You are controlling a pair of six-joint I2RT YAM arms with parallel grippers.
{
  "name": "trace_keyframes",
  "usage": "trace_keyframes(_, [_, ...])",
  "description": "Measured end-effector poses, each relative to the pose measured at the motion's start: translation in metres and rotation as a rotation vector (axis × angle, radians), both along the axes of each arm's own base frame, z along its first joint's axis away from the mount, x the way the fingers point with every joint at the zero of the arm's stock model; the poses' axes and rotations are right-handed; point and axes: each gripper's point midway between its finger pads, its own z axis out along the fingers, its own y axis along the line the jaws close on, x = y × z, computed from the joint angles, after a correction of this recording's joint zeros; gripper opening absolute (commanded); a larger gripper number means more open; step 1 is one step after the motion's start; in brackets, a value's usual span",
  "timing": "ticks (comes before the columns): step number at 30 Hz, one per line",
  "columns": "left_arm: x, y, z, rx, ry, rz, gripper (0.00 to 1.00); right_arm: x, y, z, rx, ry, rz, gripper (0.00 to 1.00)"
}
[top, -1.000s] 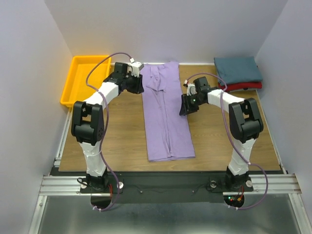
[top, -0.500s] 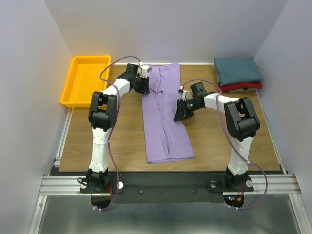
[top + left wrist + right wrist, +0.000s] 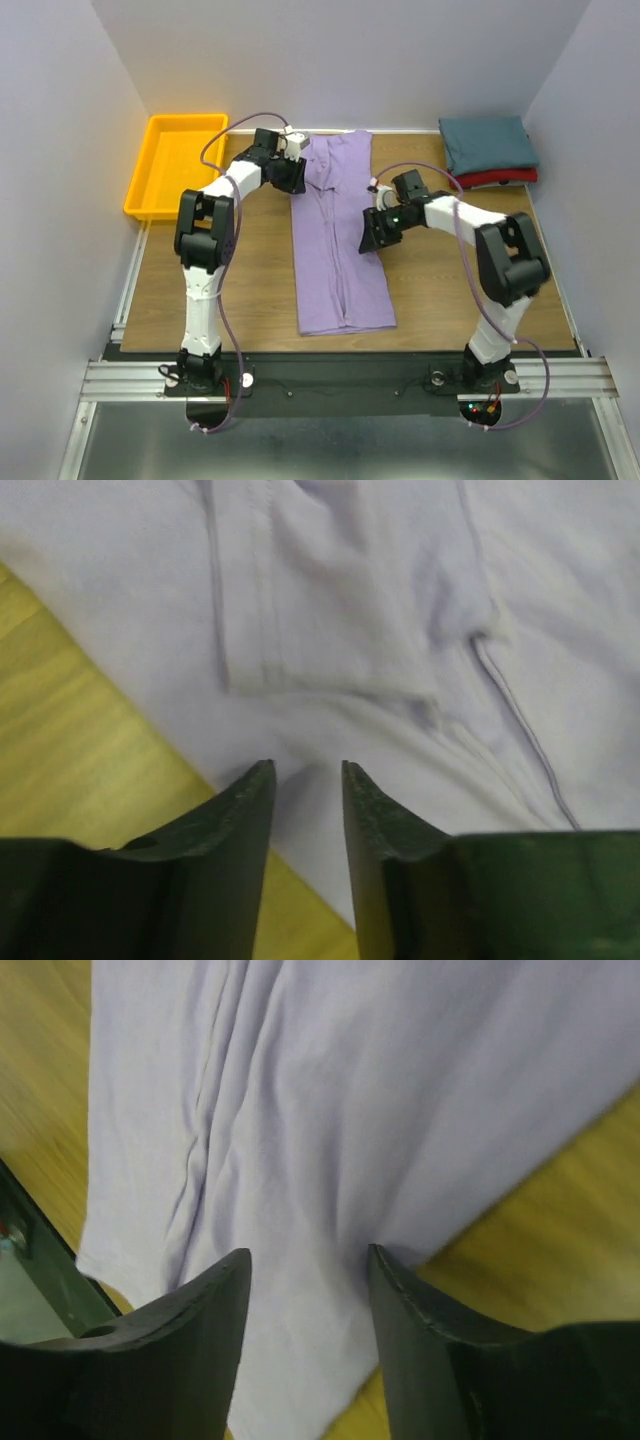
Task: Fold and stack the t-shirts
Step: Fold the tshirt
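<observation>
The lavender t-shirt (image 3: 338,240) lies on the wooden table as a long narrow strip, sleeves turned in. My left gripper (image 3: 291,176) is at its upper left edge. In the left wrist view that gripper (image 3: 305,772) is open, low over the shirt (image 3: 360,600) where cloth meets wood, with nothing pinched. My right gripper (image 3: 369,236) is at the strip's right edge, about halfway down. In the right wrist view it (image 3: 307,1256) stands open astride that edge of the shirt (image 3: 350,1100). A dark teal folded t-shirt (image 3: 487,142) rests on a red one (image 3: 500,179) at the back right.
A yellow-orange tray (image 3: 172,170) stands at the back left corner, just outside the left arm. Bare wood (image 3: 240,280) shows on both sides of the shirt. The table's metal front rail (image 3: 340,375) runs between the arm bases. Walls close in on three sides.
The left arm's elbow swung inward and its gripper shifted slightly right along the shirt's upper left edge. The right gripper moved left and down onto the shirt's right edge. The shirt's top looks about as wide as before.
</observation>
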Motion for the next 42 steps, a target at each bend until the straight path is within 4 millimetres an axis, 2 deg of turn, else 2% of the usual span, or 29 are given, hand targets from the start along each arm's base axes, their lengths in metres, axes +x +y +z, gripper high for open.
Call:
trace_keyframes(1, [-0.009,0.002,0.008,0.001,-0.01,-0.012,0.56,-0.006,-0.006,0.009,-0.016,-0.034,0.009,0.61])
trace_keyframes(3, [-0.043,0.01,0.031,0.009,-0.022,-0.039,0.65,-0.016,-0.015,0.023,-0.044,-0.092,0.031,0.61])
trace_keyframes(4, [-0.055,0.014,0.051,0.005,-0.065,-0.049,0.78,-0.022,-0.022,0.042,-0.059,-0.158,0.046,0.54])
trace_keyframes(5, [-0.092,0.023,0.128,-0.02,-0.22,-0.08,0.78,-0.026,-0.032,0.072,-0.076,-0.292,0.069,0.54])
trace_keyframes(7, [-0.102,0.024,0.191,-0.046,-0.416,-0.112,0.86,-0.026,-0.037,0.09,-0.096,-0.393,0.105,0.5])
trace_keyframes(8, [-0.123,0.029,0.223,-0.056,-0.53,-0.139,0.87,-0.029,-0.039,0.097,-0.113,-0.445,0.134,0.48])
trace_keyframes(9, [-0.146,0.034,0.237,-0.058,-0.578,-0.16,0.88,-0.033,-0.042,0.097,-0.136,-0.473,0.164,0.47])
trace_keyframes(11, [-0.178,0.039,0.254,-0.055,-0.653,-0.2,0.89,-0.048,-0.04,0.089,-0.173,-0.499,0.241,0.41])
trace_keyframes(13, [-0.204,0.043,0.258,-0.052,-0.688,-0.235,0.9,-0.073,-0.031,0.069,-0.203,-0.48,0.346,0.37])
trace_keyframes(15, [-0.216,0.045,0.252,-0.05,-0.691,-0.258,0.91,-0.1,-0.026,0.041,-0.247,-0.437,0.449,0.35])
trace_keyframes(17, [-0.222,0.047,0.24,-0.042,-0.661,-0.264,0.95,-0.116,-0.026,0.02,-0.283,-0.392,0.515,0.34])
trace_keyframes(19, [-0.223,0.05,0.214,-0.026,-0.583,-0.257,0.97,-0.133,-0.028,-0.006,-0.333,-0.332,0.574,0.34])
trace_keyframes(21, [-0.23,0.054,0.193,-0.012,-0.523,-0.25,0.97,-0.142,-0.03,-0.021,-0.367,-0.301,0.611,0.33])
trace_keyframes(24, [-0.237,0.059,0.188,-0.001,-0.518,-0.236,0.97,-0.142,-0.022,-0.023,-0.38,-0.324,0.631,0.33])
trace_keyframes(27, [-0.247,0.064,0.197,0.01,-0.563,-0.239,0.97,-0.149,-0.012,-0.023,-0.378,-0.338,0.657,0.33])
trace_keyframes(29, [-0.253,0.065,0.201,0.025,-0.589,-0.268,0.96,-0.154,-0.003,-0.023,-0.37,-0.344,0.676,0.4])
trace_keyframes(30, [-0.259,0.065,0.199,0.05,-0.602,-0.318,0.88,-0.156,0.0,-0.022,-0.365,-0.342,0.676,0.42])
trace_keyframes(31, [-0.264,0.064,0.195,0.06,-0.596,-0.355,0.85,-0.157,0.003,-0.021,-0.36,-0.339,0.677,0.44])
trace_keyframes(32, [-0.271,0.063,0.188,0.077,-0.591,-0.408,0.83,-0.158,0.005,-0.021,-0.36,-0.337,0.674,0.51])
trace_keyframes(35, [-0.291,0.062,0.164,0.113,-0.55,-0.543,0.77,-0.157,0.002,-0.015,-0.362,-0.358,0.671,0.61])
trace_keyframes(37, [-0.31,0.061,0.14,0.141,-0.511,-0.65,0.75,-0.155,0.001,-0.002,-0.353,-0.417,0.672,0.61])
trace_keyframes(39, [-0.326,0.059,0.119,0.166,-0.499,-0.74,0.74,-0.154,-0.005,0.021,-0.338,-0.51,0.678,0.6])
trace_keyframes(42, [-0.361,0.051,0.081,0.197,-0.462,-0.899,0.75,-0.148,-0.011,0.044,-0.329,-0.665,0.7,0.61])
